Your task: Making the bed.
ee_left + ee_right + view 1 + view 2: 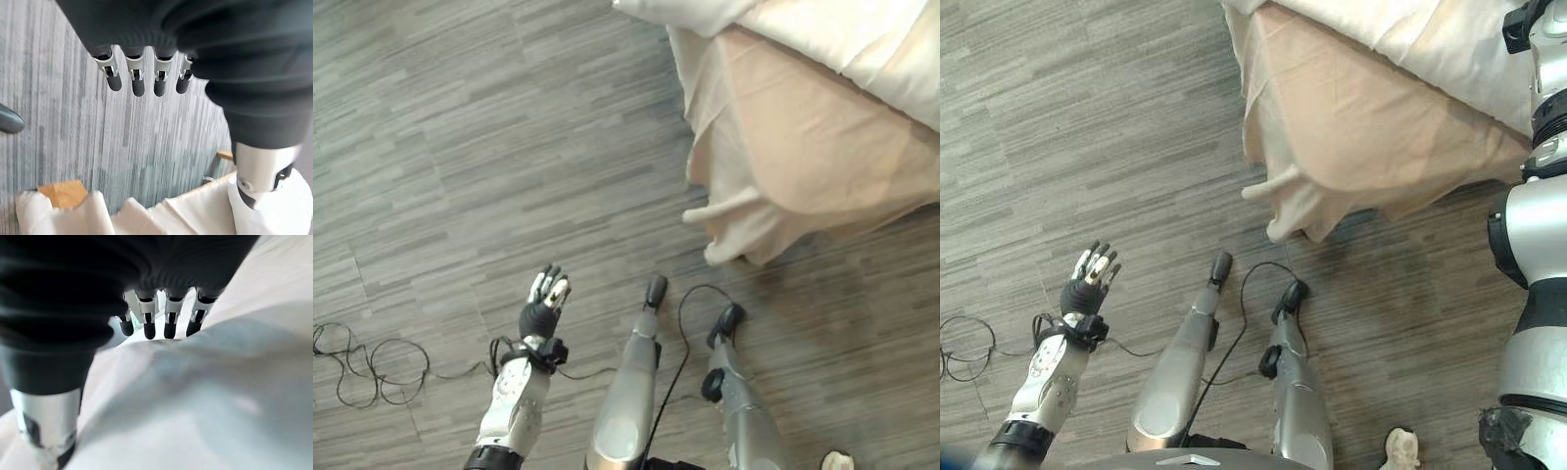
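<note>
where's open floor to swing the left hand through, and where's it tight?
Free: the grey wood-plank floor ahead of the open left hand, bordered by the hanging corner of the beige bed sheet. Tight: that draped sheet corner, with the white duvet piled above it, where the right hand hangs with straight fingers.

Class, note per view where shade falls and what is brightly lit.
Left eye view: shade darkens the floor under the beige sheet. Right wrist view: white bedding, shaded below a fold, bright beyond the right hand. Left wrist view: evenly lit floor past the left hand.
</note>
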Robot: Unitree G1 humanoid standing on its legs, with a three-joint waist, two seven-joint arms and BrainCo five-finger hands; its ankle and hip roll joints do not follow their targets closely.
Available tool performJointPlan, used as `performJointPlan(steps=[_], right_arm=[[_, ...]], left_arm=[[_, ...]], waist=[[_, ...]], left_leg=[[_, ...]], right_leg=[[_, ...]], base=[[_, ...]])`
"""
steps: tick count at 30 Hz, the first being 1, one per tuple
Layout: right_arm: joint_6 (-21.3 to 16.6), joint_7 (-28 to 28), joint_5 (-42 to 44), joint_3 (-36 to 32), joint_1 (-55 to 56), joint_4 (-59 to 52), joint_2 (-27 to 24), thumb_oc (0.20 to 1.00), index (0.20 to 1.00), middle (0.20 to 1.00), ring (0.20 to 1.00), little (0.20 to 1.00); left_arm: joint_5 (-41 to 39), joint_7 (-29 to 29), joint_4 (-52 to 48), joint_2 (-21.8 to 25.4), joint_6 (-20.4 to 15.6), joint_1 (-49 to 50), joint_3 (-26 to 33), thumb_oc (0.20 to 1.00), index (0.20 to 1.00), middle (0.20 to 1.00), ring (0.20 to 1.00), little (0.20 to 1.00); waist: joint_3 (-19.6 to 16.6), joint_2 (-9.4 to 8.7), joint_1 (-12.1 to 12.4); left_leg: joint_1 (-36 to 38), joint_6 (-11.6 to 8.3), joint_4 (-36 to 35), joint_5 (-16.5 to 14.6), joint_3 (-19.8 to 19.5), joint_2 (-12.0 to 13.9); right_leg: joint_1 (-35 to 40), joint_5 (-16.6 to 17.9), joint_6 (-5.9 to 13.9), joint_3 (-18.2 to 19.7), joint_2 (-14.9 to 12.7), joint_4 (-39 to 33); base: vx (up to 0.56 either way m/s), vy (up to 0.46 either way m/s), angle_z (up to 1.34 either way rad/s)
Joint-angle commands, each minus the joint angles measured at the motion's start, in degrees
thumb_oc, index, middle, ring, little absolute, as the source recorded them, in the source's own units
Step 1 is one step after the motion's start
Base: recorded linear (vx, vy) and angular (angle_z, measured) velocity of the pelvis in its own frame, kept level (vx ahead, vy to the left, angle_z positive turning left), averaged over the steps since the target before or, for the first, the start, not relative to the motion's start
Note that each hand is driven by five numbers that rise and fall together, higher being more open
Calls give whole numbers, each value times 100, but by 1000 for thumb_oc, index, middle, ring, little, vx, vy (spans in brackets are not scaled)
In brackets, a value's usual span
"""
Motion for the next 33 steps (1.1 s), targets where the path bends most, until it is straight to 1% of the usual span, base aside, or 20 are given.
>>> performJointPlan(steps=[1,5,11,17,19,20,21,25,28,33], right_arm=[[-126,-325,5,601,-403,-133,-525,1000,1000,1000,1000,1000],[-125,-403,-85,427,-123,-117,-516,1000,1000,1000,1000,1000],[-121,-517,-314,704,-341,-132,-529,1000,1000,1000,1000,1000],[-96,-549,-488,997,-576,-140,-448,1000,1000,1000,1000,1000],[-68,-616,-580,1443,-1131,-34,-635,1000,1000,1000,1000,1000],[-70,-614,-578,1454,-1143,-28,-633,1000,1000,1000,1000,1000],[-35,-643,-626,1644,-1362,13,-734,1000,1000,1000,1000,1000],[22,-661,-764,2041,-1745,97,-880,1000,1000,1000,1000,1000],[30,-688,-778,2165,-1885,77,-995,1000,1000,1000,1000,1000],[-12,-698,-717,2203,-1924,-119,-1026,1000,1000,1000,1000,1000]], left_arm=[[-275,188,-415,135,-342,72,81,1000,1000,1000,1000,1000],[-291,257,-388,15,-368,-70,-15,1000,1000,1000,1000,1000],[-357,325,-354,38,-463,-202,-36,1000,1000,1000,1000,1000],[-400,413,-323,89,-546,-393,-60,1000,1000,1000,1000,1000],[-457,378,-235,181,-584,-332,29,1000,1000,1000,1000,1000],[-458,377,-233,176,-584,-336,29,1000,1000,1000,1000,1000],[-481,378,-269,207,-592,-313,38,1000,1000,1000,1000,1000],[-489,330,-266,267,-587,-220,73,1000,1000,1000,1000,1000],[-490,302,-269,305,-587,-165,103,1000,1000,1000,1000,1000],[-509,286,-243,363,-626,-183,144,1000,1000,1000,1000,1000]], waist=[[50,38,-69],[135,63,-110],[147,80,-119],[216,5,-101],[171,-60,-48],[174,-55,-50],[146,-91,-40],[59,-164,-40],[2,-209,-25],[-45,-263,6]], left_leg=[[9,-294,-416,366,149,256],[-115,-280,-380,369,148,214],[-156,-270,-418,389,143,153],[-133,-260,-433,394,73,106],[-107,-267,-455,405,22,101],[-107,-267,-455,406,21,101],[-99,-273,-466,411,5,91],[-62,-285,-506,418,-20,88],[-41,-287,-504,412,-50,80],[-42,-286,-514,402,-63,76]], right_leg=[[151,126,786,258,-523,124],[24,134,790,281,-549,138],[-43,147,800,299,-609,137],[21,125,821,249,-628,138],[81,102,831,194,-631,131],[82,101,831,194,-631,131],[97,91,832,186,-625,127],[142,60,831,159,-610,120],[177,46,843,138,-602,118],[202,38,853,117,-600,110]], base=[[0,0,0],[-1,5,-1],[0,0,0],[4,-10,1],[23,-36,6],[22,-27,10],[22,-20,11],[31,-21,7],[13,-10,1],[25,-24,1]])
